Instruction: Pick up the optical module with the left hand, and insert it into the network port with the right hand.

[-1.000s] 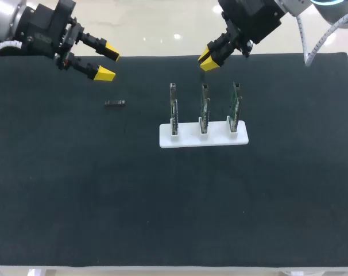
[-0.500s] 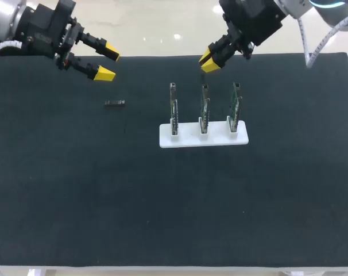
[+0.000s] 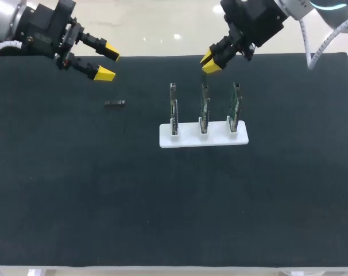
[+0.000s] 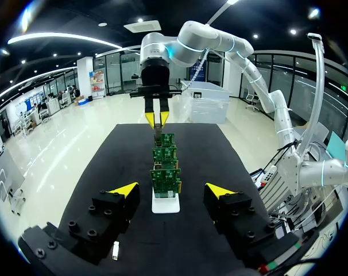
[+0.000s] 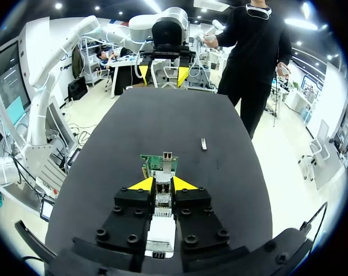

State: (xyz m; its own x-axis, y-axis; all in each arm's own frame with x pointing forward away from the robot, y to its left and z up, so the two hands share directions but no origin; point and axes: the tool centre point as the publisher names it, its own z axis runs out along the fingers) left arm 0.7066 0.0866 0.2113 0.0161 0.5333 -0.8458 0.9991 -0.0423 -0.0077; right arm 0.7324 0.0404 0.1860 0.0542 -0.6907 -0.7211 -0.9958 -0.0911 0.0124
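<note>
The optical module [image 3: 114,103], a small dark bar, lies on the black mat left of the boards. It also shows as a small pale piece [image 4: 116,250] under my left fingers, and far ahead [image 5: 203,144] in the right wrist view. My left gripper [image 3: 107,62] [image 4: 171,190] hovers open just behind the module, holding nothing. My right gripper [image 3: 210,60] [image 5: 162,184] hangs above the mat's far edge behind the middle circuit board [image 3: 204,106]. Its yellow tips stand a narrow gap apart with a small dark piece held between them. The network ports sit on three upright boards in a white rack [image 3: 185,140].
The rack's three green boards stand in a row mid-table [image 4: 165,172] [image 5: 159,164], in line between the two grippers. The black mat [image 3: 162,207] covers the table to its edges, with wide bare cloth in front of the rack.
My right gripper has drifted slightly toward the right. My left arm and the module have stayed put.
</note>
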